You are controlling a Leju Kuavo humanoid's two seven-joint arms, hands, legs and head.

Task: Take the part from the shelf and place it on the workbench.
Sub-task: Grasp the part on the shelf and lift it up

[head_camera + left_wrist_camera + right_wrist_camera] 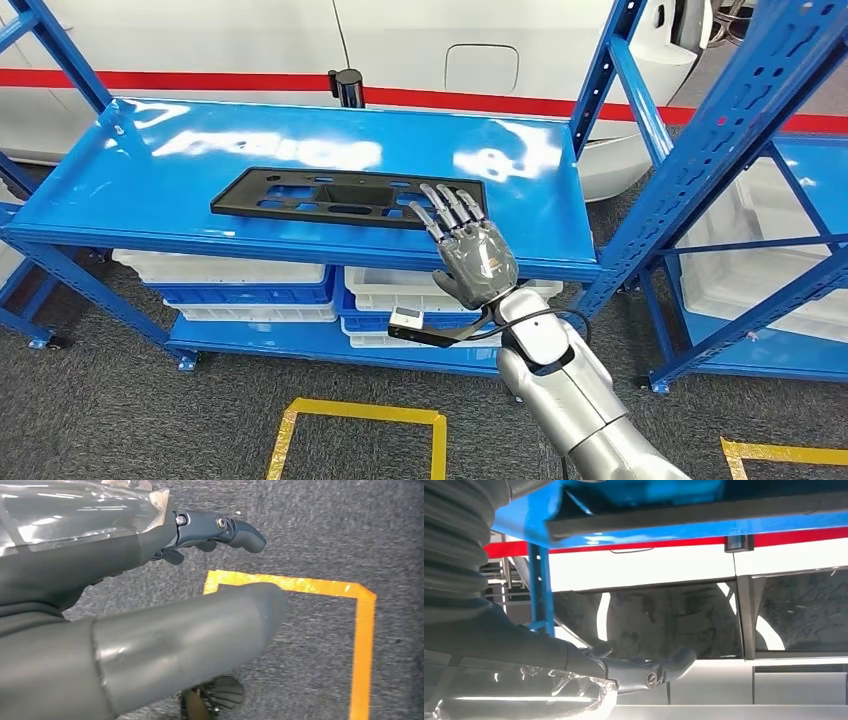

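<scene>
A long flat black plastic part with several cutouts lies on the blue shelf top, near its front edge. My right hand is raised at the part's right end, fingers spread and extended over that end, holding nothing. In the right wrist view the right hand's fingers stretch out below the blue shelf edge. My left hand hangs down over grey carpet, its fingers apart and empty.
White bins sit on the lower shelf. A second blue rack with clear bins stands at the right. A white vehicle with a red stripe is behind the shelf. Yellow floor tape marks squares on the carpet.
</scene>
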